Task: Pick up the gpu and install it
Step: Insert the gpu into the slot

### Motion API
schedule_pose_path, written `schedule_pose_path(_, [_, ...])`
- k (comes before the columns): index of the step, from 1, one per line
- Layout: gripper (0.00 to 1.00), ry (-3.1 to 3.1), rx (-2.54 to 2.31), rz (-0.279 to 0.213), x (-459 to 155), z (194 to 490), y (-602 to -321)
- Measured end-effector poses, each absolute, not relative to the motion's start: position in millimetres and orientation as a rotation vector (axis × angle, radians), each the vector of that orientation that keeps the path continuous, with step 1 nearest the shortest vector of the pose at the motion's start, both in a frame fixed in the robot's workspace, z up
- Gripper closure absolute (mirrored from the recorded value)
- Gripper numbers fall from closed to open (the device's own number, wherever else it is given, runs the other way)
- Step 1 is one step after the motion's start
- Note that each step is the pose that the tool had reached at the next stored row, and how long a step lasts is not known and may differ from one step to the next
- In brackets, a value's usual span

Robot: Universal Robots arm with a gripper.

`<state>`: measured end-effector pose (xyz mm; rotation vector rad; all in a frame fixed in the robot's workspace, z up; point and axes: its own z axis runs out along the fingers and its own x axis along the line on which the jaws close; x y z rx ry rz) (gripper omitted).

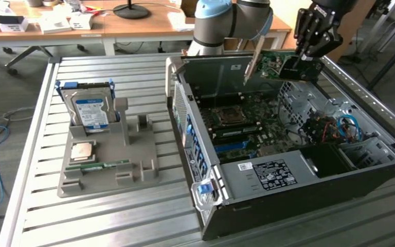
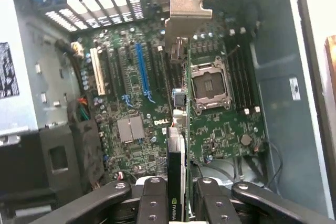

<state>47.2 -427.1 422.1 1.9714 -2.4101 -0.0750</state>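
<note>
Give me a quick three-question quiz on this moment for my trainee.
1. True or false: the gripper holds the gpu in the air over the open computer case.
2. What stands upright in the grey holder on the exterior view's left? A) hard drive B) fan C) power supply
3. Fill in: in the wrist view, the gpu's metal bracket hangs over the ____.
Key: 1 true; 2 A; 3 motherboard.
</note>
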Motion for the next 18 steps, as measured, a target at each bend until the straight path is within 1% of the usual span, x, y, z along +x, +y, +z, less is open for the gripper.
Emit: schedule_pose_path(18, [0.74, -2.179, 2.217, -0.070, 47.2, 420.0, -427.1])
